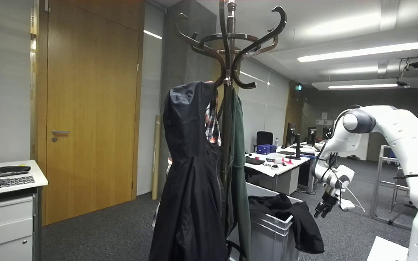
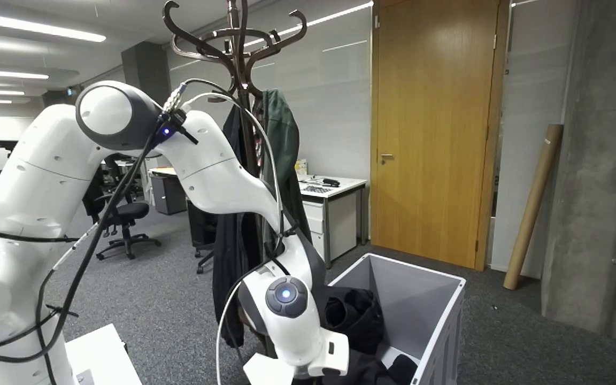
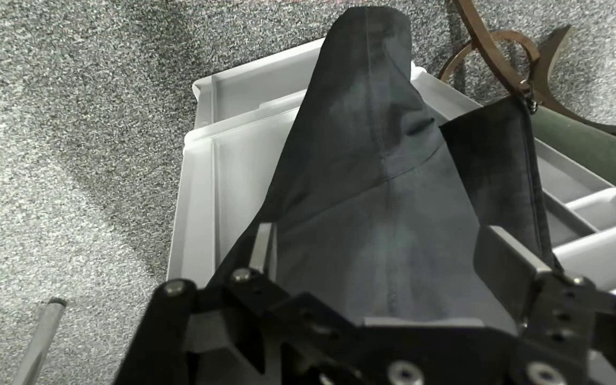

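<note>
The fingers (image 3: 503,267) stand spread apart, gripping nothing, over the black garment (image 1: 308,232), which spills out of the grey crate (image 1: 267,232) and hangs over its rim beside a corner. Whether they touch the cloth cannot be told. A sound pinch probably calls for lowering them to either side of a fold, clear of the crate's hard edge, and drawing them together deep in the fabric. A shallow bite could let limp cloth slip; a sideways sweep could catch the coat stand (image 1: 226,119) beside the crate.
</note>
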`<control>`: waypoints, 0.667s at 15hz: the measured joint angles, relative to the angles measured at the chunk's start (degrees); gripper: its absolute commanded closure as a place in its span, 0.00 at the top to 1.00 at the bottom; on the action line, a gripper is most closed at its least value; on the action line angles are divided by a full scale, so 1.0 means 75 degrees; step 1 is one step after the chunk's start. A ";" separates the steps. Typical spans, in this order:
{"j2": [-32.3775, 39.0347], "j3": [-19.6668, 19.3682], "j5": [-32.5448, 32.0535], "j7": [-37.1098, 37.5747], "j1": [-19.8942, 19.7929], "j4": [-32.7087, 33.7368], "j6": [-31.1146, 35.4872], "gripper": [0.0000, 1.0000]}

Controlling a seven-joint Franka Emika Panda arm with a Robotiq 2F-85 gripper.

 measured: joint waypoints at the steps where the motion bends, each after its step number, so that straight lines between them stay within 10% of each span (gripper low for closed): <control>1: 0.0161 0.0060 0.0226 -0.0111 -0.0033 0.0116 0.0000 1.00; 9: 0.1275 0.0567 0.1058 -0.1040 -0.0416 0.1214 -0.0008 1.00; 10: 0.1374 0.0653 0.1058 -0.1087 -0.0479 0.1337 -0.0008 0.75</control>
